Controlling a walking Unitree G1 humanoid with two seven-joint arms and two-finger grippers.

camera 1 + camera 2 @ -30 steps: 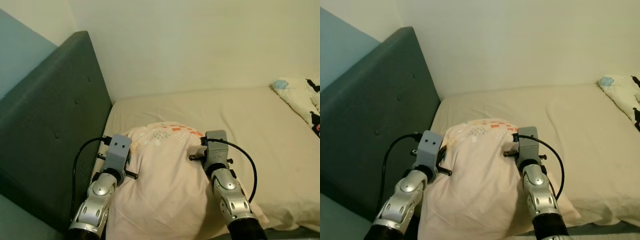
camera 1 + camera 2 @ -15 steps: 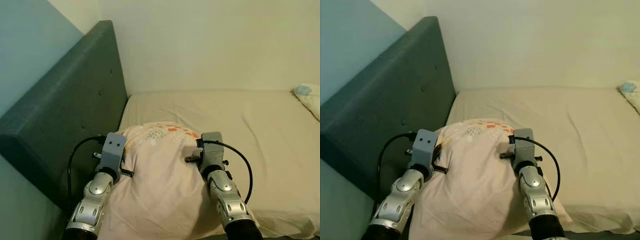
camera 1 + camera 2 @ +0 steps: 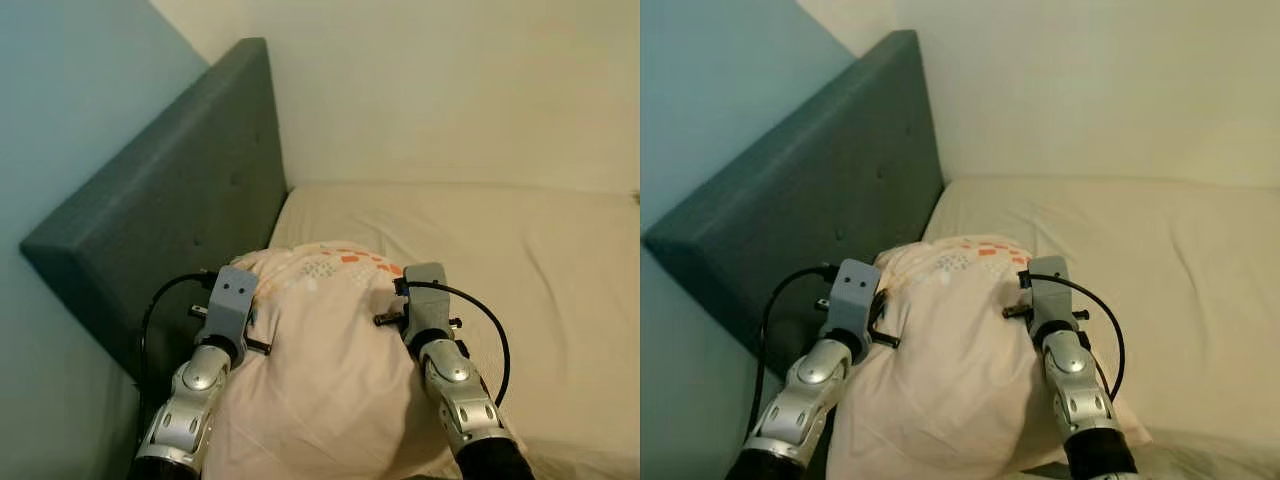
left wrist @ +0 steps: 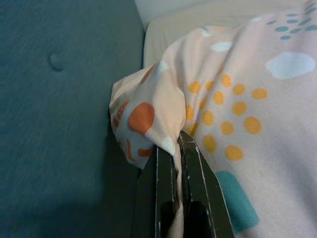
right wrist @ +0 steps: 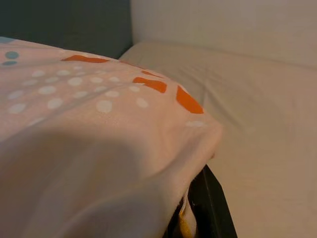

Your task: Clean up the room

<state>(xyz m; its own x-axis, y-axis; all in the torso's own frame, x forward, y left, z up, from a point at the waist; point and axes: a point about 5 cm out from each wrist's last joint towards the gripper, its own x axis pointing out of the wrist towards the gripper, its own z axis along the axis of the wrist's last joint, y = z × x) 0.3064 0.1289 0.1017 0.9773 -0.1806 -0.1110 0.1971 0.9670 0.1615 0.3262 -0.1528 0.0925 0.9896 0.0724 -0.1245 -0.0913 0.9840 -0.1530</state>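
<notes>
Head view: your pillow (image 3: pixel 320 370) sits lower centre, over the bed (image 3: pixel 520 250) beside the headboard (image 3: pixel 170 220). Left wrist view: left pincer (image 4: pixel 177 148) pinches its corner. Right wrist view: right pincer (image 5: pixel 200 198) pinches its edge.

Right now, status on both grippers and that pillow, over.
Left gripper shut on pillow corner by the headboard. Right gripper pinching the opposite edge. Pillow held over the mattress; nothing between it and the headboard.
</notes>
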